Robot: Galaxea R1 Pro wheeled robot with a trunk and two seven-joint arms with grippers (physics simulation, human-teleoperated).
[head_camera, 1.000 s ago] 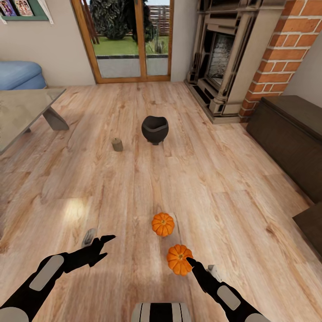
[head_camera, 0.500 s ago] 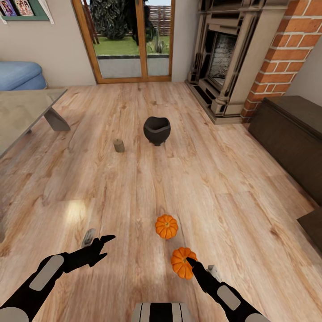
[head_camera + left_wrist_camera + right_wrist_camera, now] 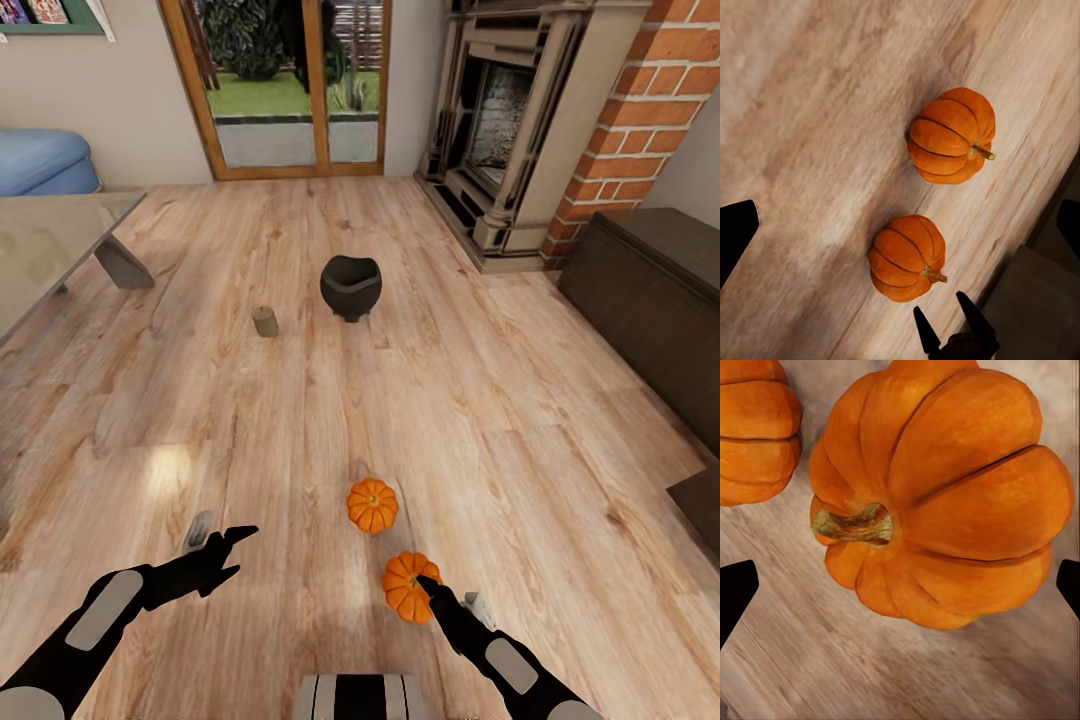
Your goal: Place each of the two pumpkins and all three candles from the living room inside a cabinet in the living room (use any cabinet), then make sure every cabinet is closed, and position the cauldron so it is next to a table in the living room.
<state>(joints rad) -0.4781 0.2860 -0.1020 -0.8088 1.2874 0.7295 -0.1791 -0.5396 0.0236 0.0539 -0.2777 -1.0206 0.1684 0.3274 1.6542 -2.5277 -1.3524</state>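
Now hovering over near pumpkin (image 3: 404, 586) on the floor, right gripper (image 3: 432, 590) spread wide with jaws either side, nothing held. Second pumpkin (image 3: 372, 505) lying just beside at 11 o'clock; left gripper (image 3: 222, 546) idle, spread, empty. Best to descend straight, centre ribs between fingers, avoid nudging neighbour, then squeeze.

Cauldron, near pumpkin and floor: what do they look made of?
Cauldron: matte black with no shine, perhaps cast iron.
Near pumpkin: ribbed orange skin with a soft sheen and a fibrous yellowish stem, looks like real gourd.
Floor: light wood planks with visible grain and seams, and a faint glare patch.
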